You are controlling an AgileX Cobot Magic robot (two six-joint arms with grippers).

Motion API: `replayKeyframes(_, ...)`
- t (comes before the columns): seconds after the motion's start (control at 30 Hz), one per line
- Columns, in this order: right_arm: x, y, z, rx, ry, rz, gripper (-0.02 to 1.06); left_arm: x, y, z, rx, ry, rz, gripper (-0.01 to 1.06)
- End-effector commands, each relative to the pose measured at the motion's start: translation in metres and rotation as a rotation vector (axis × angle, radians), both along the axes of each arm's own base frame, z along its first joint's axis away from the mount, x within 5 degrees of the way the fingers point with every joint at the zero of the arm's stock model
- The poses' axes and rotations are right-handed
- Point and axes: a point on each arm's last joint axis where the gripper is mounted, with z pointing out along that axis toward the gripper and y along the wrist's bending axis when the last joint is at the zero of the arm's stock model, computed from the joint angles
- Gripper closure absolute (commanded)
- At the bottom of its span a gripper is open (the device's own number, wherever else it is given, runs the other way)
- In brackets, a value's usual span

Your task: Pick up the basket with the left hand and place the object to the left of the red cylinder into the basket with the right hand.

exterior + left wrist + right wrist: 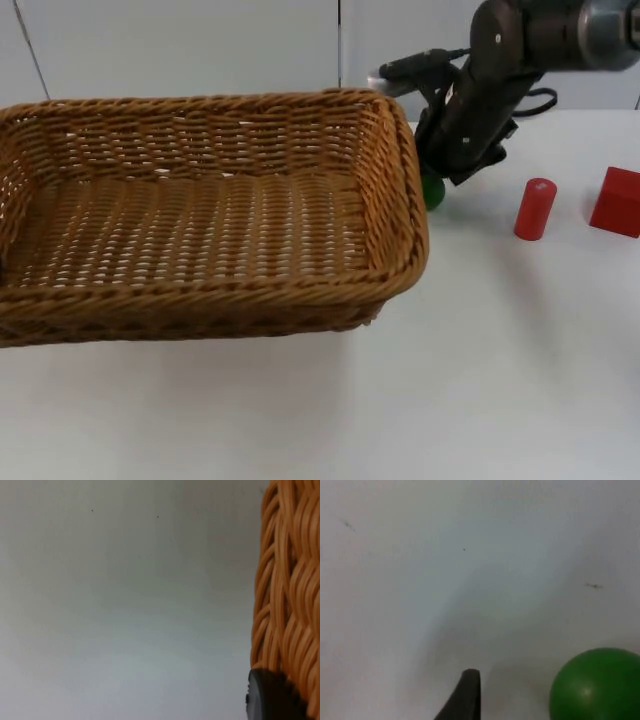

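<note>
Top view: basket (200, 215) lifted; left wrist view: rim beside left gripper fingertip (272, 695); left grip closed on rim. Right gripper (445, 160) low over green ball (432, 188), grip state unclear. Risk: ball rolls off, hits red cylinder (535, 209).

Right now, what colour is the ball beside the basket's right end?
Green; the ball shows best in the right wrist view.
</note>
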Motion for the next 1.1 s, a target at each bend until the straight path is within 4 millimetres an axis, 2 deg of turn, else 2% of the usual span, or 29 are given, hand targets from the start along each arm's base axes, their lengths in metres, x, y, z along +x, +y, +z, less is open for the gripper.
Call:
replayKeyframes(0.0,0.003,0.004,0.004,0.004,-0.037,0.016,0.18,-0.001,-0.002,0.003,-0.033,-0.003,0.015,1.05)
replayKeyframes(0.13,0.003,0.004,-0.003,-0.011,-0.039,0.022,0.22,-0.001,-0.002,0.003,-0.033,-0.003,0.015,1.05)
replayKeyframes(0.2,0.004,0.004,-0.002,-0.014,-0.048,0.025,0.39,-0.001,-0.002,0.003,-0.03,-0.004,0.013,1.05)
replayKeyframes(0.23,0.004,0.004,-0.002,-0.014,-0.048,0.025,0.39,-0.001,-0.002,0.003,-0.03,-0.004,0.013,1.05)
replayKeyframes(0.33,0.003,0.003,0.005,-0.018,-0.04,0.025,0.77,0.0,-0.001,0.003,-0.026,-0.01,0.017,1.05)
replayKeyframes(0.37,0.002,0.003,0.013,-0.013,-0.038,0.023,0.91,0.0,-0.001,0.003,-0.026,-0.01,0.017,1.05)
replayKeyframes(0.4,0.002,0.003,0.013,-0.013,-0.038,0.023,0.91,0.0,-0.001,0.003,-0.026,-0.01,0.017,1.05)
replayKeyframes(0.43,0.0,0.002,0.023,-0.013,-0.04,0.023,1.04,0.0,-0.001,0.003,-0.023,-0.012,0.019,1.05)
replayKeyframes(0.53,-0.01,-0.002,0.076,-0.015,-0.034,0.024,1.05,0.0,-0.001,0.003,-0.023,-0.015,0.023,1.05)
replayKeyframes(0.57,-0.01,-0.002,0.076,-0.015,-0.034,0.024,1.05,0.0,-0.001,0.003,-0.023,-0.015,0.023,1.05)
replayKeyframes(0.6,-0.015,-0.004,0.091,-0.024,-0.025,0.025,1.05,0.0,-0.001,0.003,-0.023,-0.015,0.023,1.05)
replayKeyframes(0.73,-0.04,-0.014,0.164,-0.006,-0.038,0.003,1.05,0.001,-0.001,0.003,-0.019,-0.02,0.026,1.05)
replayKeyframes(0.77,-0.04,-0.014,0.164,-0.006,-0.038,0.003,1.05,0.001,-0.001,0.003,-0.019,-0.02,0.026,1.05)
replayKeyframes(0.9,-0.068,-0.025,0.23,0.038,-0.098,-0.02,1.05,0.001,-0.001,0.003,-0.02,-0.019,0.025,1.05)
replayKeyframes(0.93,-0.068,-0.025,0.23,0.038,-0.098,-0.02,1.05,0.001,-0.001,0.003,-0.02,-0.019,0.025,1.05)
replayKeyframes(1.03,-0.093,-0.035,0.261,0.066,-0.13,-0.041,1.05,0.001,-0.001,0.003,-0.02,-0.019,0.025,1.05)
replayKeyframes(1.07,-0.101,-0.038,0.266,0.068,-0.133,-0.042,1.05,0.001,-0.001,0.003,-0.02,-0.019,0.025,1.05)
